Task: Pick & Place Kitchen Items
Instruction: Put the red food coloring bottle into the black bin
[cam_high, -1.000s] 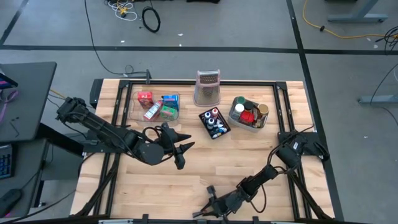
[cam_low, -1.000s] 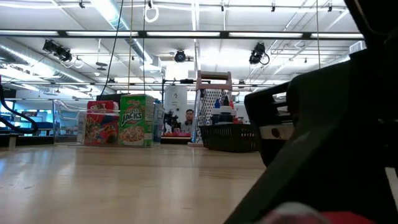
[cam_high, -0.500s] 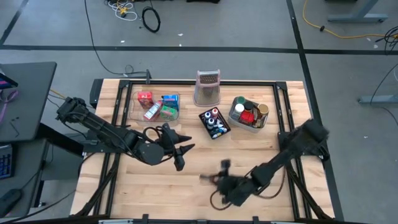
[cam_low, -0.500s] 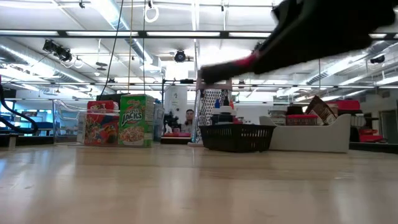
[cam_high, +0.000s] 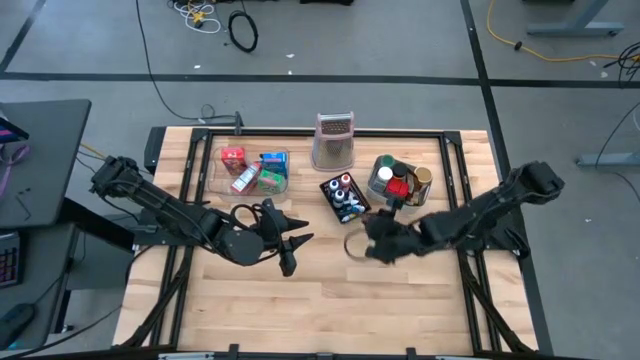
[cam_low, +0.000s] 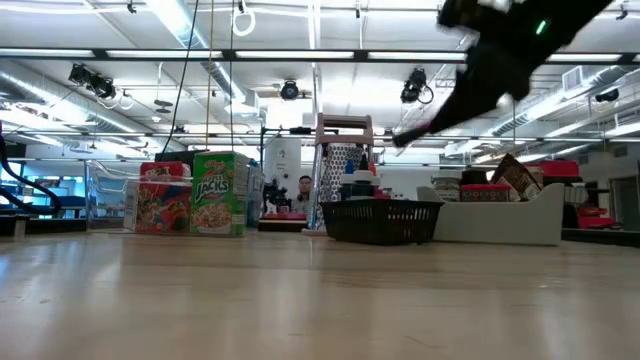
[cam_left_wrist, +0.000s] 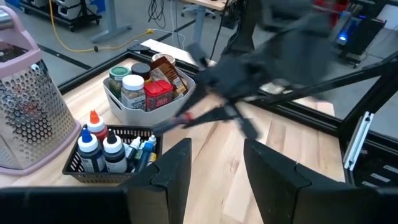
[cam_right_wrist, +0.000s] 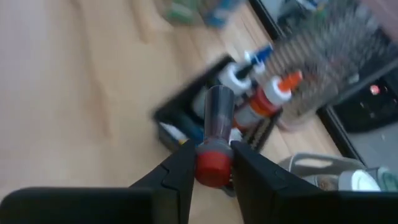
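My right gripper (cam_right_wrist: 212, 154) hangs in the air over the middle of the table (cam_high: 250, 300), just short of the black mesh basket (cam_right_wrist: 205, 118), shut on a small clear vial with a red cap (cam_right_wrist: 217, 109). In the high view it (cam_high: 358, 243) sits near the basket (cam_high: 345, 198) of small bottles. My left gripper (cam_high: 291, 246) waits open left of centre, holding nothing; its wrist view shows the parted fingers (cam_left_wrist: 217, 174). Cans stand in the grey bin (cam_high: 400, 183), and packets stand in the clear tray (cam_high: 255, 170). My right gripper pinches the vial by its red cap end (cam_right_wrist: 214, 167) between the two fingers (cam_right_wrist: 184, 163). The clear tube points forward, in line with the fingers. The vial is lifted clear of the table.
A tall metal grater (cam_high: 333, 140) stands at the far edge between tray and bin. Black frame rails (cam_high: 470, 200) run along the table's sides. Bare wood lies along the near half (cam_high: 330, 310). The low view shows cereal boxes (cam_low: 190, 192) and the basket (cam_low: 380, 220).
My right arm has swung up from the table's near edge toward the far side, carrying the red-capped vial from low over the near edge to high beside the black basket. The left arm has kept still.
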